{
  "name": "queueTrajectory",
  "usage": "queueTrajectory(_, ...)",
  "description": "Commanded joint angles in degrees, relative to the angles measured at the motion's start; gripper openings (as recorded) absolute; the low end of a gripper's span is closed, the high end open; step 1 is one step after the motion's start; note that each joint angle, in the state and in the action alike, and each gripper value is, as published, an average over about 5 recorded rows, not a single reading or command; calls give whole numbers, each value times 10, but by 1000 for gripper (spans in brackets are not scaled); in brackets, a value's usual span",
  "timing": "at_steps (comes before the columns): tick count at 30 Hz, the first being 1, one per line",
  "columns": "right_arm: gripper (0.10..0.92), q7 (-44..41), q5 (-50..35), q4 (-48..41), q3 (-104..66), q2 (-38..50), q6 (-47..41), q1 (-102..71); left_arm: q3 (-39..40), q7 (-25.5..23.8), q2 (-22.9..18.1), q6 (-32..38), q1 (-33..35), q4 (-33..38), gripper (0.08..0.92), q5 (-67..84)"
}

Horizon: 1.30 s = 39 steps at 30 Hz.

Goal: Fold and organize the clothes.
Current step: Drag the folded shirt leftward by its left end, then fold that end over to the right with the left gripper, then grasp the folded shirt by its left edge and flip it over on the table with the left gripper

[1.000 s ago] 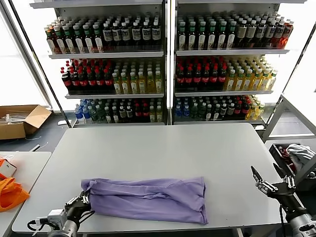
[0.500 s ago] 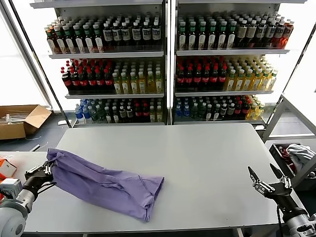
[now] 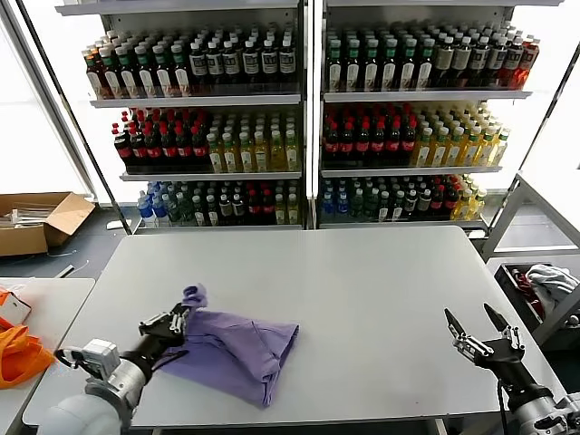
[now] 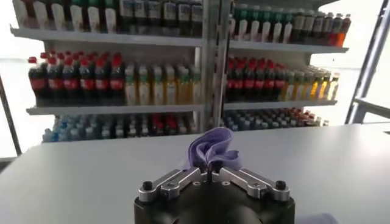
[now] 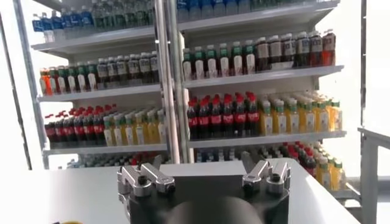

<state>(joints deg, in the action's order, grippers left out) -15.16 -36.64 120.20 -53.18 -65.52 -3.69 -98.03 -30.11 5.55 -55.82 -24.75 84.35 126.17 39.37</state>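
The clothes, a lavender T-shirt, lie bunched in a folded heap on the grey table, near its front left part. My left gripper is shut on a corner of the shirt and holds that corner up above the heap. In the left wrist view the pinched purple cloth sticks up from between the closed fingers of the left gripper. My right gripper hovers open at the table's front right corner, far from the shirt, with nothing between the fingers of the right gripper.
Shelves of bottles stand behind the table. A side table at left carries orange fabric. A cardboard box sits on the floor at far left. A bin with cloth is at right.
The left gripper has swung the held shirt end from the far left back over the table, folding the shirt into a shorter heap. The right gripper drifted slightly lower and left.
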Motion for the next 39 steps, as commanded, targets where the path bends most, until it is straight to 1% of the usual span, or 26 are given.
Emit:
queueTrajectory(1, 823, 0, 7, 3, 4, -12, 1, -10, 184, 9, -82, 7, -46, -9, 94, 5)
queueTrajectory(8, 823, -2, 14, -6, 7, -18, 5, -11, 213, 7, -114, -3, -83, -70, 94, 10)
queueTrajectory(14, 823, -2, 12, -10, 10, -15, 7, -10, 218, 4, -127, -9, -76, -91, 94, 3)
queueTrajectory(17, 823, -2, 12, -11, 12, -14, 7, -6, 216, 1, -131, -13, -68, -97, 108, -11)
queueTrajectory(19, 823, -2, 11, -12, 14, -13, 6, -3, 212, -4, -128, -12, -58, -95, 146, -25)
queueTrajectory(21, 823, -2, 10, -13, 14, -12, 6, 1, 203, -8, -122, -13, -44, -83, 206, -35)
queueTrajectory(26, 823, -1, 8, -17, 15, -8, 6, 7, 168, -14, -94, -15, -4, -14, 344, -27)
queueTrajectory(29, 823, -1, 7, -19, 19, -8, 6, 12, 134, -16, -74, -17, 18, 33, 431, -10)
queueTrajectory(32, 823, -1, 4, -18, 20, -8, 4, 14, 79, -20, -47, -23, 23, 61, 517, 7)
queueTrajectory(35, 823, -1, 1, -18, 22, -6, 2, 14, 9, -33, -14, -27, 9, 52, 604, 23)
queueTrajectory(37, 823, -2, 1, -19, 25, -6, 2, 14, -26, -40, 7, -32, -9, 24, 665, 41)
queueTrajectory(39, 823, -2, 2, -19, 30, -8, 3, 15, -40, -43, 24, -36, -32, -21, 725, 59)
